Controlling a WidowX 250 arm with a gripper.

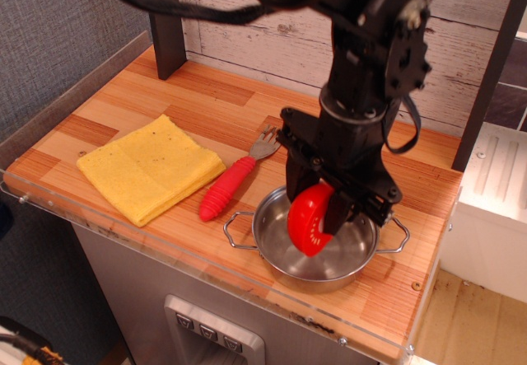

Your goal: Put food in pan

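The food, a round red plastic tomato half (pixel 310 221), is held on edge between my black gripper's (pixel 317 217) fingers. Its flat face with pale seed dots turns right. It hangs inside the rim of the pan (pixel 272 245), a shallow shiny steel pan with two wire loop handles at the front right of the wooden counter. The tomato's lower edge is close to the pan floor; I cannot tell if it touches. The gripper and arm hide the back of the pan.
A red-handled fork (pixel 232 182) lies just left of the pan. A folded yellow cloth (pixel 148 167) lies at the left. A dark post (pixel 167 23) stands at the back left. A clear plastic lip (pixel 206 270) runs along the counter's front edge.
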